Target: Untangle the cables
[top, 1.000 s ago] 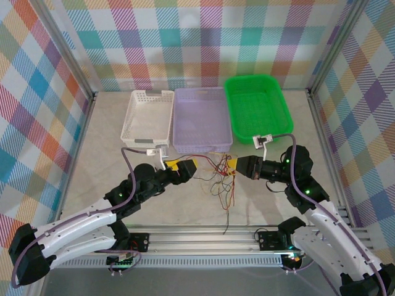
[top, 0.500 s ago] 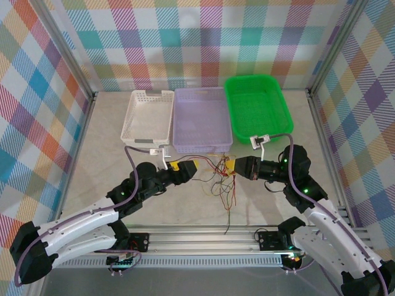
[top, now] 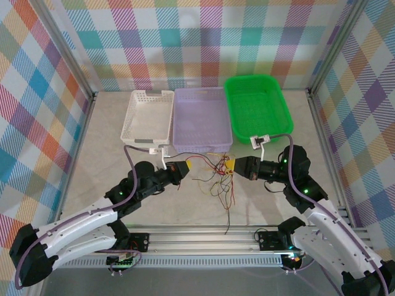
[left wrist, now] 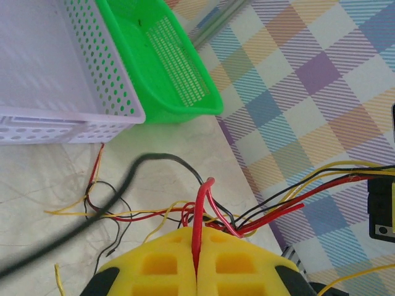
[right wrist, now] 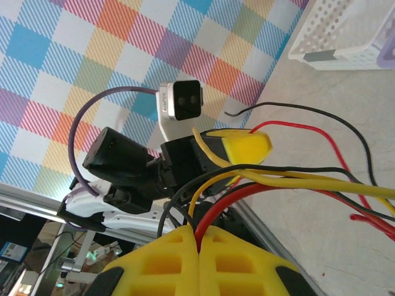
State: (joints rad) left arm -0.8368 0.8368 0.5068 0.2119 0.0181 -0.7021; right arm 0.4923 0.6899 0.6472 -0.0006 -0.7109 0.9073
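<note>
The cables (top: 215, 176) are thin red, yellow and black wires in a tangle on the table between my two grippers, with one strand trailing toward the front rail. My left gripper (top: 180, 167) is at the tangle's left end. In the left wrist view its yellow fingers (left wrist: 160, 259) are shut on a red cable (left wrist: 200, 206) that loops up and runs right into the bundle. My right gripper (top: 234, 166) holds the right end. In the right wrist view its gripper (right wrist: 199, 237) is shut on a red cable (right wrist: 247, 197), with yellow and black strands pressed beside it.
A white tray (top: 148, 114), a lavender tray (top: 200, 117) and a green basket (top: 256, 108) stand in a row behind the tangle. An aluminium rail (top: 203, 237) runs along the front edge. The left wrist camera (right wrist: 182, 102) faces the right gripper.
My left gripper has closed on the red cable. The right gripper shifted slightly left, then held still.
</note>
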